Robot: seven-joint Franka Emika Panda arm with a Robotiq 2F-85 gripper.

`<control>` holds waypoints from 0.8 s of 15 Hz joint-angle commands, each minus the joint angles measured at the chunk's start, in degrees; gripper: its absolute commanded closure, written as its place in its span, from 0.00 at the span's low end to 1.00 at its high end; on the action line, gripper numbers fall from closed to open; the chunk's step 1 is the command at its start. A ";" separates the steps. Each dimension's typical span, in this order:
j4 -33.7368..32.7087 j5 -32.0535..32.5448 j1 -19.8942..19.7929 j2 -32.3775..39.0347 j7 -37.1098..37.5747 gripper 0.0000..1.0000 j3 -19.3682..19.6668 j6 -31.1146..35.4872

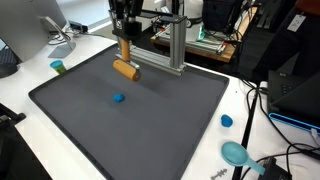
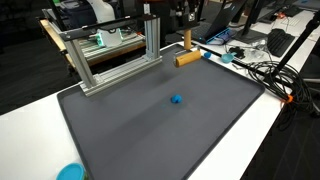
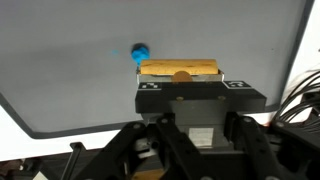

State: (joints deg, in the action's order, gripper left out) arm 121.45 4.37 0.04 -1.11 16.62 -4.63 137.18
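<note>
1. Tabletop (image 2: 25, 125): white, with a dark mat (image 1: 150, 120) covering most of it. Everything relevant is on or above the mat.
2. Frame (image 1: 177, 45): aluminium extrusion standing along the mat's far edge. The tool is near one end of it, not touching.
3. Tool (image 1: 125, 42): points down at a slight tilt by that far edge. Jaws are closed tight on a wooden roller (image 3: 180, 69), by its upright handle. It holds nothing else.
4. Wooden roller: hangs directly under the tool, well above the mat, not touching it. Its long axis is level and runs side to side across the wrist view.
5. Blue ball (image 3: 139, 51): this is the relation that matters.
   - In the wrist view it shows just past the roller's left end, slightly above it in the picture.
   - In both exterior views it lies mid-mat, apart from the roller, on the side away from the frame.
   - So the ball is off toward one end of the roller, not under it, with bare mat between them.
</note>
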 commanded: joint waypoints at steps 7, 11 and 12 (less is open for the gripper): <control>-7.08 0.53 -0.70 12.20 -5.69 0.53 5.32 -1.86; -8.53 -1.67 -0.93 14.96 -7.90 0.78 4.96 -0.10; -8.50 -2.32 -1.19 15.41 -9.79 0.78 4.62 0.24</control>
State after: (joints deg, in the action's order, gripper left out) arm 112.42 4.35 -1.20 13.88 10.47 0.07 135.23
